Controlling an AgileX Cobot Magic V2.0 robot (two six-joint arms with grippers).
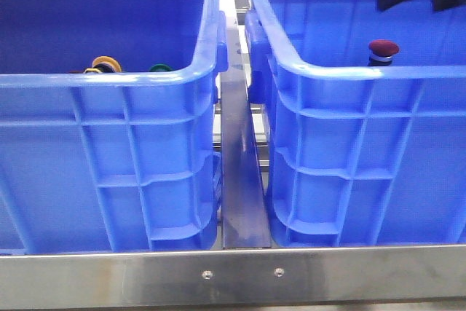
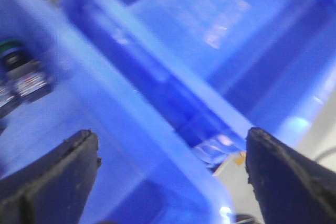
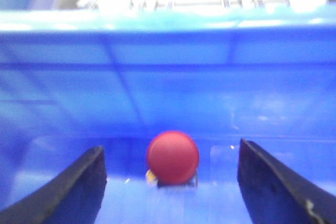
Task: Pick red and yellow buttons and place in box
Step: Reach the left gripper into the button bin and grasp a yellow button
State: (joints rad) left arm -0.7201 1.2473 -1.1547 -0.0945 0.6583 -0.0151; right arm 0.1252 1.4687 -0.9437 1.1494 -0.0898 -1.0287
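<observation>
You've got two blue crates side by side on the steel worktop (image 1: 233, 276), with a metal divider strip (image 1: 240, 180) running between them. The red button (image 1: 383, 50) sits upright inside the right crate (image 1: 357, 143), its domed cap poking just above the near rim in the front view. Your right hand (image 3: 170, 192) hangs over it with the fingers spread wide apart, the red cap sitting between them and touching neither finger.

Over in the left crate (image 1: 109, 143) you can just see yellow rings (image 1: 104, 63) and a green cap (image 1: 160, 68) peeking over the rim. Can't make out a yellow button for sure from that.

Your left hand (image 2: 170, 182) is also wide open, nothing between the fingers, hovering above a blue crate rim. That view's blurry, but a green-topped button (image 2: 23, 69) shows off to one side.
</observation>
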